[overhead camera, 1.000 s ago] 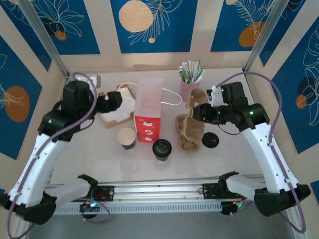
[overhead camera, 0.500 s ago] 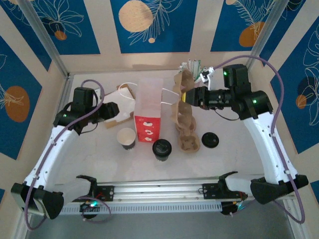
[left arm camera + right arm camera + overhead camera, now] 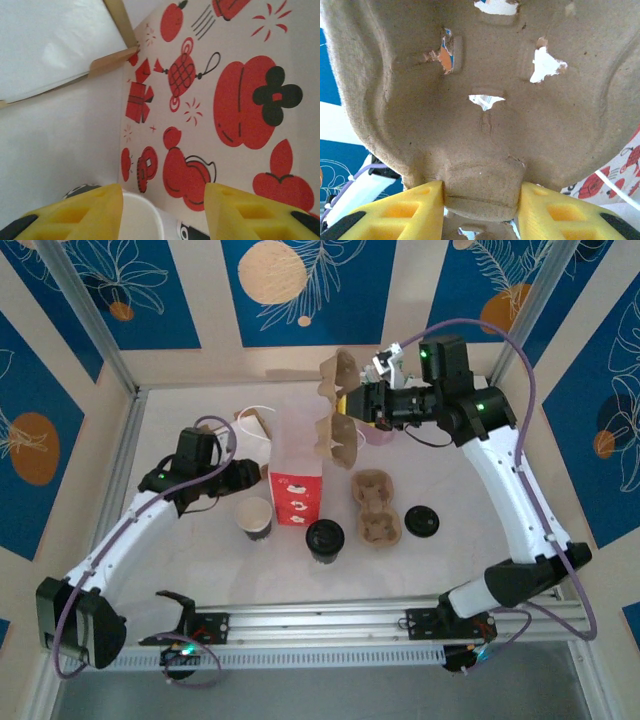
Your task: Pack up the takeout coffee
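Carrier point(image 3: 335, 418), raised off the table, hangs clamped in right gripper point(image 3: 352, 403) above bag point(image 3: 297, 495), ready for loading; left gripper point(image 3: 243, 478) beside bag has narrowed, hold undeterminable.

Two pulp carriers point(image 3: 335, 405) point(image 3: 377, 508), two coffee cups point(image 3: 253, 517) point(image 3: 325, 538), one loose lid point(image 3: 422, 521), one paper bag point(image 3: 298, 465)

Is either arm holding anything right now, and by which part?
Right gripper clamps the carrier by its middle. Left gripper is beside the bag; whether it grips cannot be told.
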You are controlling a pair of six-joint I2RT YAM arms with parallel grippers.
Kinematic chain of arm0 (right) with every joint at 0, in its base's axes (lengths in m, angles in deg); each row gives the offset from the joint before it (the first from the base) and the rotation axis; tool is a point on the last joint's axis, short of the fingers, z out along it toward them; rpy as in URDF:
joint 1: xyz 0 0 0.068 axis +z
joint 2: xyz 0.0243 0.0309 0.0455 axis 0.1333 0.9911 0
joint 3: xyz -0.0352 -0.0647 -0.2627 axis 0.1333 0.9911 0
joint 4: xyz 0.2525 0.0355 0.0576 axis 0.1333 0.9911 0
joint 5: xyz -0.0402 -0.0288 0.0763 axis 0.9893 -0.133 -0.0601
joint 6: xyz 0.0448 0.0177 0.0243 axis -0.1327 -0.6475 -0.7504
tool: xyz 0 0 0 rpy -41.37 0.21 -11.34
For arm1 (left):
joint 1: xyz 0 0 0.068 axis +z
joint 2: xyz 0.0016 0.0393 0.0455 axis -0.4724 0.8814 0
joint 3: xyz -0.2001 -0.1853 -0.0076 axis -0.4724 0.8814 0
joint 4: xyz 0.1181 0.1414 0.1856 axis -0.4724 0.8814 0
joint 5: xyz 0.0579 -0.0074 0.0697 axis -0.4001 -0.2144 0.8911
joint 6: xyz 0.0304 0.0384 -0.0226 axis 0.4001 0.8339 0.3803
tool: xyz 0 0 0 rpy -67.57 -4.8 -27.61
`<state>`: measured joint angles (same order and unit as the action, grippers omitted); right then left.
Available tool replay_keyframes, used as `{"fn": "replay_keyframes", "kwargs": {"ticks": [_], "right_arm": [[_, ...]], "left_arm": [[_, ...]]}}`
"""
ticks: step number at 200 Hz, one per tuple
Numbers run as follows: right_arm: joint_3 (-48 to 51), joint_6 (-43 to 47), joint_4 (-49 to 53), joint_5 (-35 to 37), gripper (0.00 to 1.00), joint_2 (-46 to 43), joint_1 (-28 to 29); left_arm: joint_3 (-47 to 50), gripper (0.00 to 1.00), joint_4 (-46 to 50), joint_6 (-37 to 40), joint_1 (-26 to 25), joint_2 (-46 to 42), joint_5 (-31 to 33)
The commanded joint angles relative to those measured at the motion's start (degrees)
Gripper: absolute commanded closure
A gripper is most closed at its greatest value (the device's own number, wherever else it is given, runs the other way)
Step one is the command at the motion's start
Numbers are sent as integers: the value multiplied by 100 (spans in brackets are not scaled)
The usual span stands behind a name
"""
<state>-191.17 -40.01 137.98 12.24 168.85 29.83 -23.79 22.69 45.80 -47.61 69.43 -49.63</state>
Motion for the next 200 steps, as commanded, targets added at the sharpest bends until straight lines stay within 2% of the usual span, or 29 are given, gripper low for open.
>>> {"fn": "replay_keyframes", "kwargs": {"ticks": [1,80,129,161,200], "right_arm": [[-336,-166,-53,-201,59,206,67],[-982,-155,164,-105,59,862,113],[-1276,-4,419,-210,59,1162,121],[-1587,200,734,-473,60,1452,164],[-2123,532,1289,-648,59,2006,281]], "left_arm": [[-84,54,-376,-54,-198,179,-74],[84,54,-796,-356,-993,437,168],[274,54,-1014,-644,-1445,185,289],[459,53,-550,-579,-1468,-433,743],[416,50,333,-307,-1121,-1233,1100]]}}
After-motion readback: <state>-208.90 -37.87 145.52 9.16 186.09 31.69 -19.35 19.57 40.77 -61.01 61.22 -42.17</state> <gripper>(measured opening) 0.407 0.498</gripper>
